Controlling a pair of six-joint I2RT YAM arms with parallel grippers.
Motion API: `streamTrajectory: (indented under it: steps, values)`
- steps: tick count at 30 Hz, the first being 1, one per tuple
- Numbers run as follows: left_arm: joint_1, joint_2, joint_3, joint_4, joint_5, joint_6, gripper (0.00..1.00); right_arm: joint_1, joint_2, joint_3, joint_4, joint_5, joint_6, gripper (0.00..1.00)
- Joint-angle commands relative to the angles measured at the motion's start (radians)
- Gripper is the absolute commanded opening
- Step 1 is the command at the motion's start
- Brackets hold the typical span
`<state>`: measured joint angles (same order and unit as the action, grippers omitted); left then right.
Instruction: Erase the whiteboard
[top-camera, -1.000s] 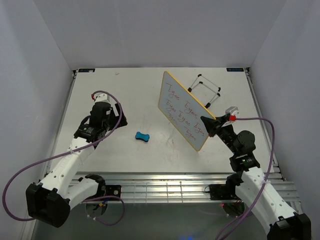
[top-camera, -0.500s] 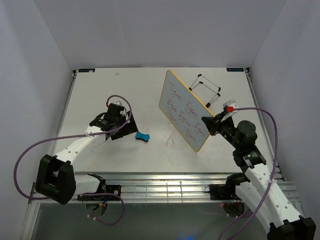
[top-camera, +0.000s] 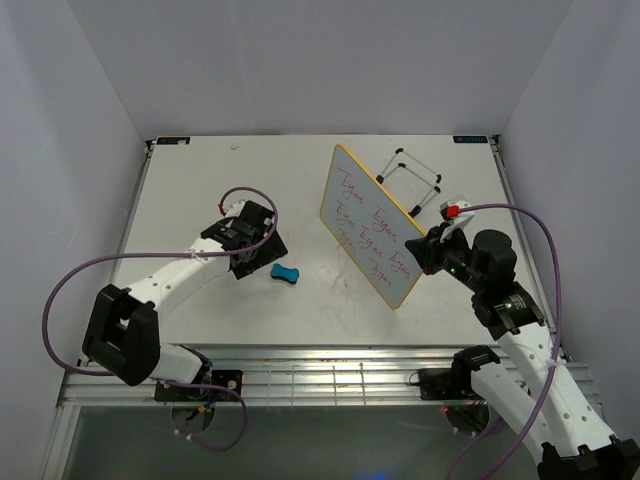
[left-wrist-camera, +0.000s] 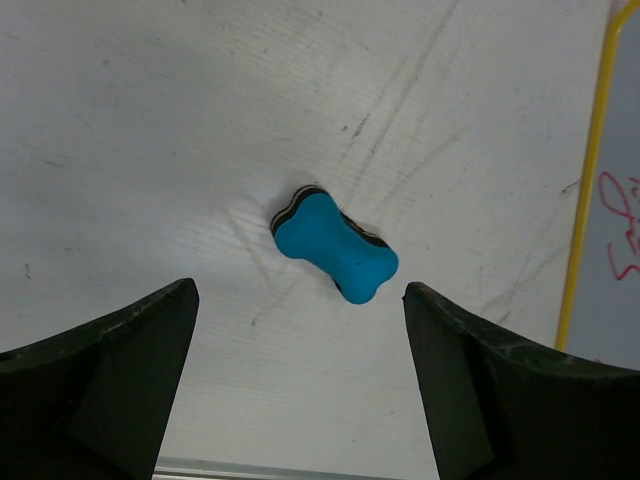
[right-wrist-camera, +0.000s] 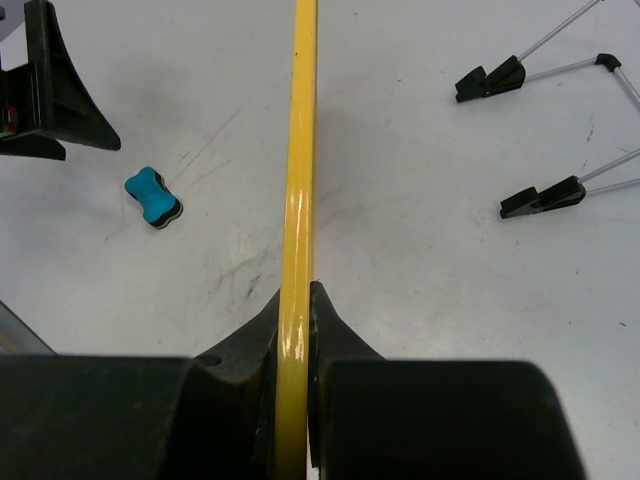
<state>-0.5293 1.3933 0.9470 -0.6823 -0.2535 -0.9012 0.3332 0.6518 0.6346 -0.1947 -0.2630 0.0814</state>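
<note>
The whiteboard (top-camera: 372, 226), white with a yellow frame and red handwriting, is held tilted above the table. My right gripper (top-camera: 428, 250) is shut on its right edge; in the right wrist view the yellow frame (right-wrist-camera: 297, 150) runs edge-on between my closed fingers. The blue bone-shaped eraser (top-camera: 286, 273) lies flat on the table, also seen in the left wrist view (left-wrist-camera: 334, 246) and the right wrist view (right-wrist-camera: 152, 197). My left gripper (top-camera: 262, 247) is open and empty, just left of the eraser, with the eraser ahead of its spread fingers (left-wrist-camera: 120, 370).
The grey wire stand (top-camera: 410, 178) lies apart on the table behind the board, its feet showing in the right wrist view (right-wrist-camera: 545, 197). The table's metal front rail (top-camera: 320, 360) runs along the near side. White walls enclose the table.
My left gripper has come down and a little to the right, to just beside the eraser. My right arm has stayed almost in place, holding the board.
</note>
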Motion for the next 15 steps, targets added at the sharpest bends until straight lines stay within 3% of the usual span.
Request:
streamTrajectory:
  steps: [1,10,15]
  values:
    - [-0.001,0.022,0.082,-0.010,-0.007,-0.152,0.93,0.024,0.003,0.042,-0.189,0.030,-0.040,0.08]
    - [0.000,0.150,0.098,-0.134,0.114,-0.471,0.96,0.036,-0.021,0.047,-0.201,0.090,-0.026,0.08]
    - [-0.001,0.203,0.149,-0.174,0.024,-0.565,0.95,0.041,-0.037,0.017,-0.183,0.071,-0.023,0.08]
